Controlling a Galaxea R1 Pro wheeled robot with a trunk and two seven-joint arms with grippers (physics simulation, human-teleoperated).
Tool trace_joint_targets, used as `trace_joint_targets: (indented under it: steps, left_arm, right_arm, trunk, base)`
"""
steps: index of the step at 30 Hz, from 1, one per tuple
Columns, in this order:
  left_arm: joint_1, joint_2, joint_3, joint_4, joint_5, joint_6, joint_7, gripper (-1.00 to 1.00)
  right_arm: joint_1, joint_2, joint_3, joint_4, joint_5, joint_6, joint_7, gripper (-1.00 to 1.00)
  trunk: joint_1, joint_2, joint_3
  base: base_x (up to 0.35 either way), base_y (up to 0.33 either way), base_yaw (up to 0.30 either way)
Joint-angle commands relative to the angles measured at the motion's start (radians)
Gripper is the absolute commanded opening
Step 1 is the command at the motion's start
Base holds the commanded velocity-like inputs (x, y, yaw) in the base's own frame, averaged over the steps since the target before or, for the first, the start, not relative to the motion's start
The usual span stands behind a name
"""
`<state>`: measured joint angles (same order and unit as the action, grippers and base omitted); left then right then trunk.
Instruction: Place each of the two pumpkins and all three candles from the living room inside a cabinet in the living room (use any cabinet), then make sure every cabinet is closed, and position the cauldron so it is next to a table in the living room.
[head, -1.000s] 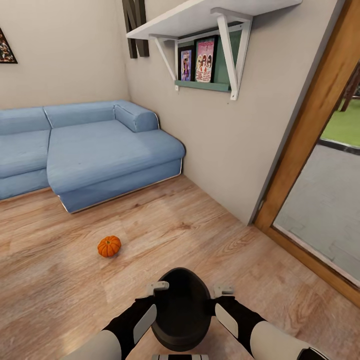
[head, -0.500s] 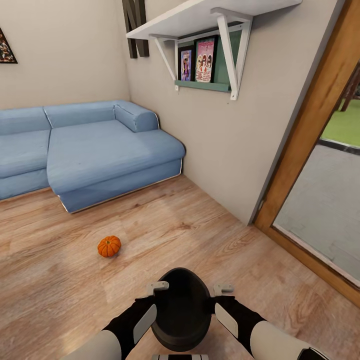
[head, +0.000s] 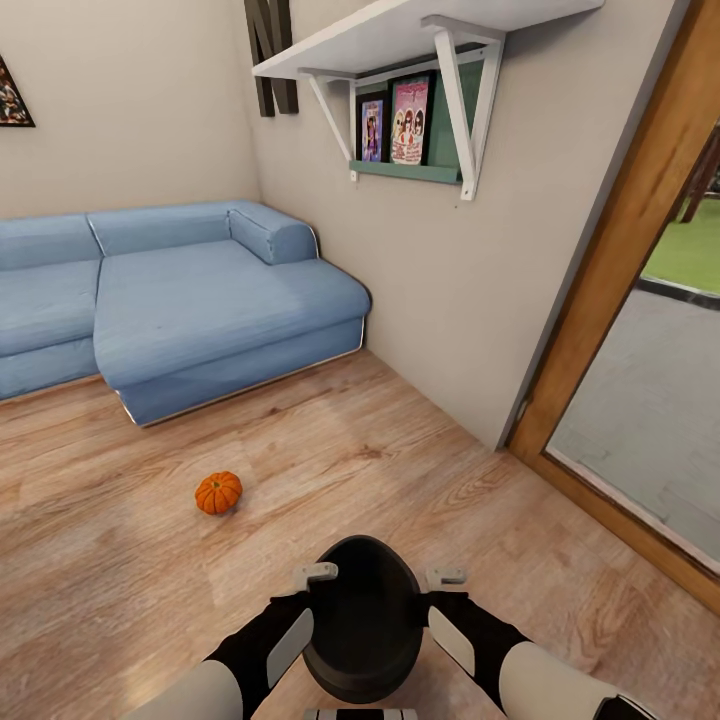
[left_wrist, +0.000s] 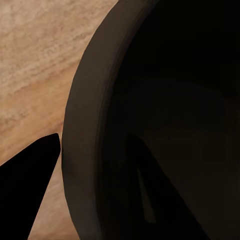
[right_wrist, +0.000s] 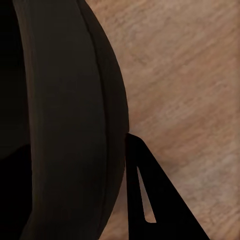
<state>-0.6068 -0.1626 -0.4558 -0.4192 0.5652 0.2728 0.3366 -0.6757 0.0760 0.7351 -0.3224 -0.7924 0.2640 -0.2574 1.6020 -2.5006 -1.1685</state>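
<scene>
Holding: round-bellied black cauldron (head: 362, 620) carried low over the wood floor (head: 420, 470).
Pumpkin: small orange pumpkin (head: 218, 492) on the floor, left, near the blue sofa (head: 200, 310).
Left gripper (head: 316, 574): one finger inside the rim, pinching it.
Right gripper (head: 446, 577): pinching the opposite rim.
Risk: uneven arm motion could tilt and drop it.

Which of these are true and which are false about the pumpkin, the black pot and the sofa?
1. The pumpkin lies on the wood floor. True.
2. The cauldron sits between the two arms. True.
3. The sofa is red. False: it is blue.
4. The pumpkin is inside the cauldron. False: it lies apart, toward the sofa.
5. Pictures stand on the wall shelf. True.
</scene>
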Motion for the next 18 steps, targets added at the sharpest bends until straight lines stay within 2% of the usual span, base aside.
trace_joint_targets:
  steps: [1, 8, 12, 18]
  left_arm:
    - [-0.001, 0.002, -0.007, -0.001, -0.002, 0.006, 0.012, -1.00]
    - [-0.001, 0.002, -0.007, -0.001, -0.002, 0.006, 0.011, -1.00]
    - [0.000, 0.003, -0.006, -0.001, -0.002, 0.006, 0.010, -1.00]
    - [-0.001, 0.003, -0.007, -0.002, -0.002, 0.006, 0.010, -1.00]
  right_arm:
    - [-0.001, 0.000, 0.009, -0.001, -0.004, 0.004, -0.010, -1.00]
    - [-0.001, 0.000, 0.009, -0.003, -0.002, 0.007, -0.007, -1.00]
    - [-0.001, -0.002, 0.009, -0.001, -0.003, 0.014, 0.050, -1.00]
    - [-0.001, -0.003, 0.009, 0.001, -0.004, 0.015, 0.062, -1.00]
  trunk:
    - [0.000, 0.000, -0.001]
    - [0.000, 0.000, -0.001]
    - [0.000, 0.000, -0.001]
    - [-0.001, 0.000, 0.003]
  base:
    - [0.000, 0.000, 0.000]
    - [0.000, 0.000, 0.000]
    - [0.000, 0.000, 0.000]
    - [0.000, 0.000, 0.000]
